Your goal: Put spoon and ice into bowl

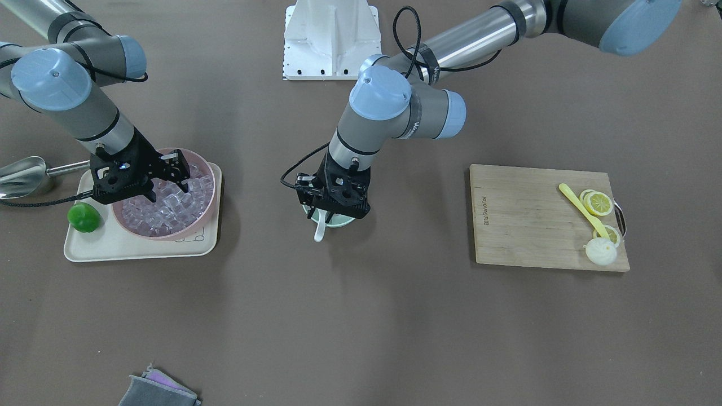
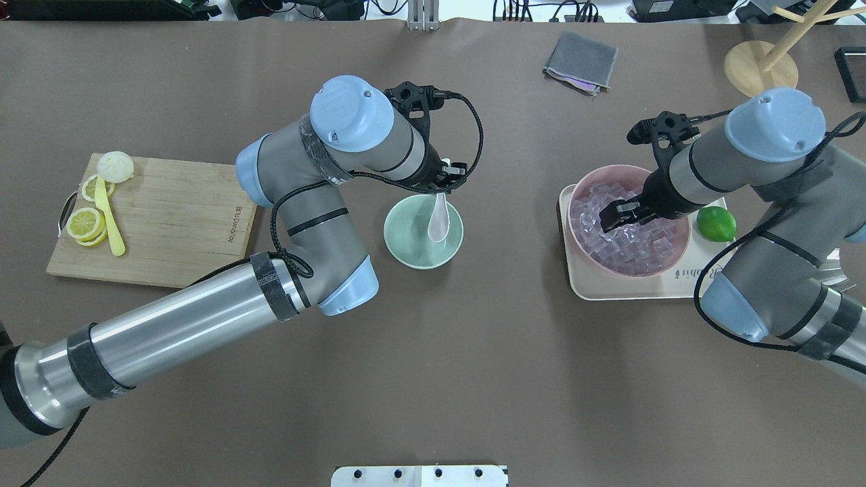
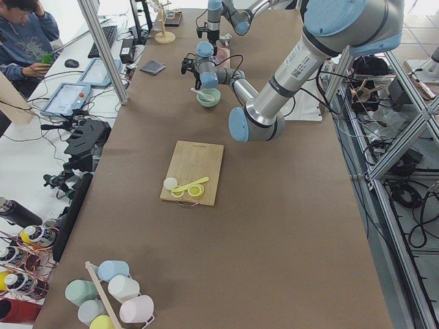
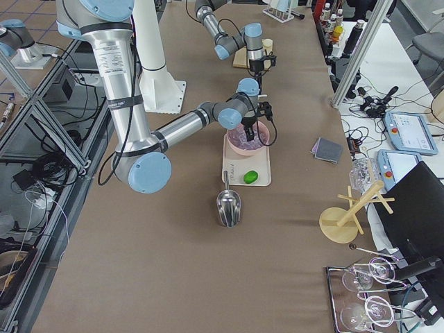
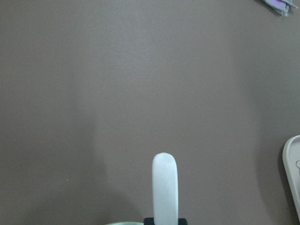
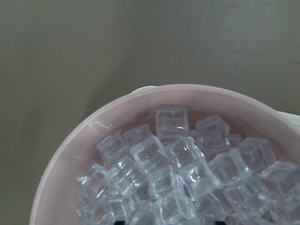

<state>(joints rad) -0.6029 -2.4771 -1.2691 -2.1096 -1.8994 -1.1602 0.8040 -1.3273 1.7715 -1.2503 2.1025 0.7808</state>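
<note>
The mint-green bowl (image 2: 406, 247) stands mid-table. The white spoon (image 2: 438, 222) has its scoop inside the bowl and its handle leaning over the far rim. My left gripper (image 2: 444, 191) is shut on the handle. In the left wrist view the handle (image 5: 165, 187) rises from dark fingertips at the bottom edge. In the front view it (image 1: 320, 228) pokes out below the left gripper (image 1: 331, 210). My right gripper (image 2: 619, 216) is open, with its fingers down among clear ice cubes (image 6: 159, 159) in the pink bowl (image 2: 582, 186). I cannot tell whether a cube sits between the fingers.
The pink bowl sits on a cream tray (image 2: 609, 287) with a green lime (image 2: 716, 224). A steel scoop (image 1: 22, 175) lies beside the tray. A wooden cutting board (image 2: 176, 216) holds lemon slices, a yellow spoon (image 2: 108, 216) and a bun (image 2: 115, 166). A grey cloth (image 2: 580, 62) lies far.
</note>
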